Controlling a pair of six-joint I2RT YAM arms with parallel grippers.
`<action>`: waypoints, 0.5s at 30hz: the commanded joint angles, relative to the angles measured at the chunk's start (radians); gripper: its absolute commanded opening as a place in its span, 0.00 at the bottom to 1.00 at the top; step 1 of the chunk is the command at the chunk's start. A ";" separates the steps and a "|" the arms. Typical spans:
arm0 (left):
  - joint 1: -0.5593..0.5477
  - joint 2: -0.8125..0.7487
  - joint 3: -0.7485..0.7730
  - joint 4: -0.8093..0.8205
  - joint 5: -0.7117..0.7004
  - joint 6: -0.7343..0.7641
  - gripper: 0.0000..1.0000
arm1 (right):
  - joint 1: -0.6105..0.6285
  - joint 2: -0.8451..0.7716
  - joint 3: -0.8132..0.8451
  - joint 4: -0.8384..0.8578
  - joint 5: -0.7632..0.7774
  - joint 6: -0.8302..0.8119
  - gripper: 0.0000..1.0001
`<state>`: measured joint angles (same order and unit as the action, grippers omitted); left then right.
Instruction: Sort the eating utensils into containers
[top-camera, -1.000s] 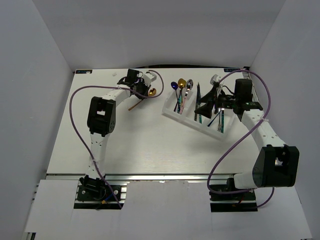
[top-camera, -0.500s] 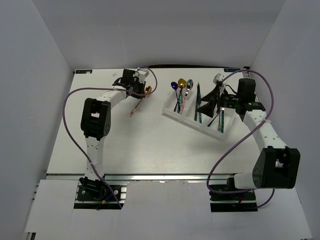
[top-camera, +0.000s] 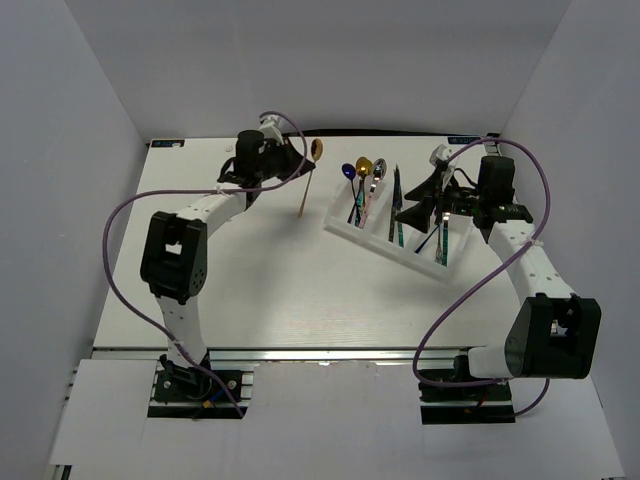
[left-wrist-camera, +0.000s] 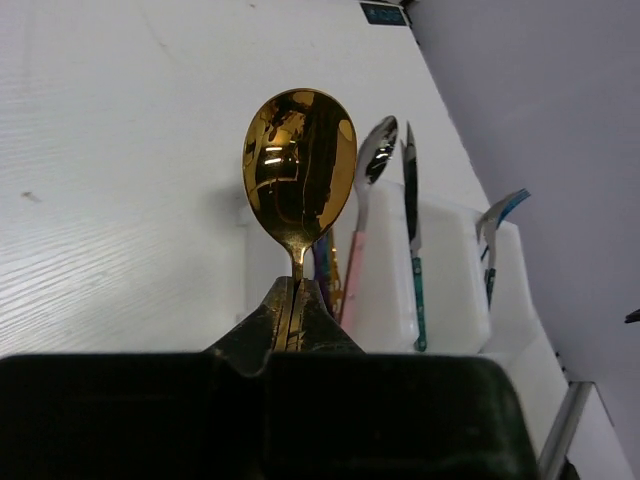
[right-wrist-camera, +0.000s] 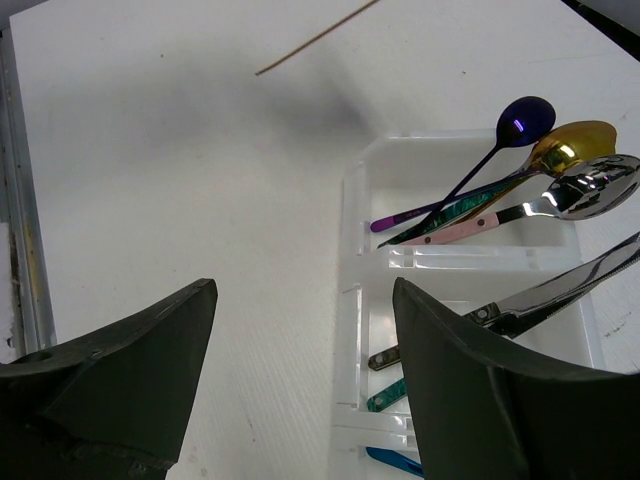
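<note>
My left gripper (top-camera: 298, 166) is shut on the neck of a gold spoon (top-camera: 317, 148) and holds it off the table, just left of the white three-compartment tray (top-camera: 370, 243). In the left wrist view the spoon's bowl (left-wrist-camera: 300, 165) stands up out of the shut gripper (left-wrist-camera: 295, 300), with the tray (left-wrist-camera: 450, 290) behind it. My right gripper (top-camera: 420, 198) is open and empty above the tray's middle. In the right wrist view the gripper (right-wrist-camera: 305, 287) hangs over the tray's edge (right-wrist-camera: 348, 330). The tray holds a purple spoon (right-wrist-camera: 525, 115), a gold spoon (right-wrist-camera: 575, 140), a silver spoon (right-wrist-camera: 600, 180), knives and forks.
The tray lies slanted at the back right of the white table. Grey walls close in the table on the left, back and right. Purple cables loop from both arms over the table.
My left gripper has lifted the gold spoon off the table and swung it right toward the tray, bowl up. The right gripper has stayed open over the tray.
</note>
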<state>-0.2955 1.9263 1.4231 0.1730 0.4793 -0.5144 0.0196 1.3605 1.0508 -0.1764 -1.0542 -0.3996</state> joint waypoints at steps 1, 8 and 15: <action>-0.060 0.058 0.088 0.060 0.035 -0.101 0.00 | -0.009 -0.032 0.011 0.032 -0.018 0.008 0.78; -0.155 0.204 0.295 0.062 -0.073 -0.130 0.00 | -0.007 -0.032 0.011 0.032 -0.023 0.008 0.78; -0.203 0.348 0.445 0.079 -0.157 -0.154 0.00 | -0.009 -0.032 0.011 0.032 -0.026 0.008 0.78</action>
<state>-0.4992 2.2574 1.8122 0.2188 0.3786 -0.6434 0.0147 1.3602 1.0508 -0.1757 -1.0550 -0.3988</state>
